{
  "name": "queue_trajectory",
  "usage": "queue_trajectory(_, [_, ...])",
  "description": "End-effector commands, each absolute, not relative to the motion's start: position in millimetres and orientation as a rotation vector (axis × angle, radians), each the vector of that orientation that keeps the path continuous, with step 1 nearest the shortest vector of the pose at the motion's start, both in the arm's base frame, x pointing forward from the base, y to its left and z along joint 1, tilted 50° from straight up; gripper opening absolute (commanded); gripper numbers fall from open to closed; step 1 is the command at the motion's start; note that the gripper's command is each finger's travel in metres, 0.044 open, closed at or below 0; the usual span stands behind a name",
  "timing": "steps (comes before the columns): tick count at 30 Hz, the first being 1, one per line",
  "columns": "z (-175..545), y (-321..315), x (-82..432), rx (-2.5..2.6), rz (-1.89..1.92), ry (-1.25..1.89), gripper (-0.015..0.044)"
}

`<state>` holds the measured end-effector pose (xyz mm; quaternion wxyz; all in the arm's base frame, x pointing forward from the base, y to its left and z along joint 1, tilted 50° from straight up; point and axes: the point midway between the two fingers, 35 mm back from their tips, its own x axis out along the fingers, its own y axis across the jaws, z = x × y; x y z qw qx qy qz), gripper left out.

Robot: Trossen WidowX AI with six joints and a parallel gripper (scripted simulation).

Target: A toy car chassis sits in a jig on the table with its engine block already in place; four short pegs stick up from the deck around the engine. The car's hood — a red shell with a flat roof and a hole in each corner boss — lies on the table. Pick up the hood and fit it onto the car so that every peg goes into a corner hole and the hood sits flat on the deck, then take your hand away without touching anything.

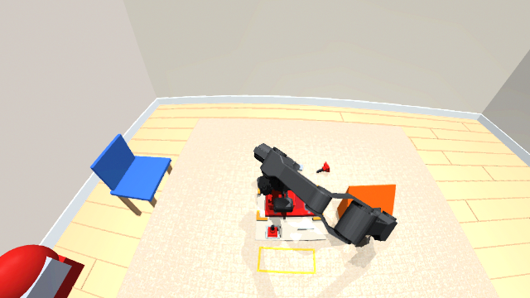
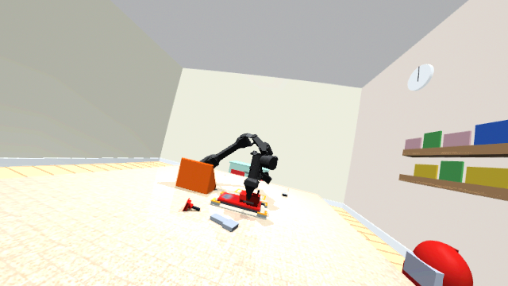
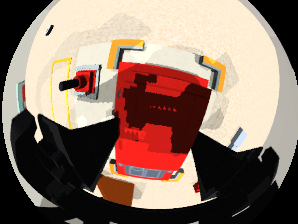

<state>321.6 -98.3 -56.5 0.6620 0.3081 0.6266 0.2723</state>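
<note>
The fingers (image 1: 284, 204) (image 2: 249, 194) are clamped on the red hood (image 2: 255, 198) (image 3: 175, 120), one on each side of it. The hood is over one end of the toy car chassis (image 1: 304, 209) (image 2: 230, 199); whether the pegs are in its holes and it sits flat cannot be told. The chassis lies in a pale jig with orange corner brackets (image 1: 261, 217) (image 2: 262, 214) (image 3: 117, 52).

Just beside the chassis, a small red part with a black stem (image 1: 272, 233) (image 3: 86, 82) stands in a square holder. Beyond that holder from the chassis, a yellow rectangular outline (image 1: 286, 272) marks the pale, patterned rug (image 1: 186, 232) (image 2: 119, 226). On the chassis's opposite side lie a grey stepped block (image 2: 224, 222) (image 3: 240, 139) and a red piece with a black shaft (image 1: 326, 167) (image 2: 188, 205). An orange wedge-like block (image 1: 373, 199) (image 2: 194, 175) stands near the chassis's other end.

Well apart from the chassis, the room holds a blue chair (image 1: 142, 175), two wall shelves (image 2: 456, 152) (image 2: 456, 184) bearing coloured blocks, and a round wall clock (image 2: 421, 77).
</note>
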Motion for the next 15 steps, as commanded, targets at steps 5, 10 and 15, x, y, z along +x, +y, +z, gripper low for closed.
queue_trajectory(5, [-55.4,-98.8,322.9,0.697,0.616,1.412,0.0])
queue_trajectory(10, [-54.2,-100.3,322.6,0.696,0.616,1.413,0.0])
queue_trajectory(15, [-53.0,-101.8,322.4,0.696,0.616,1.413,0.0])
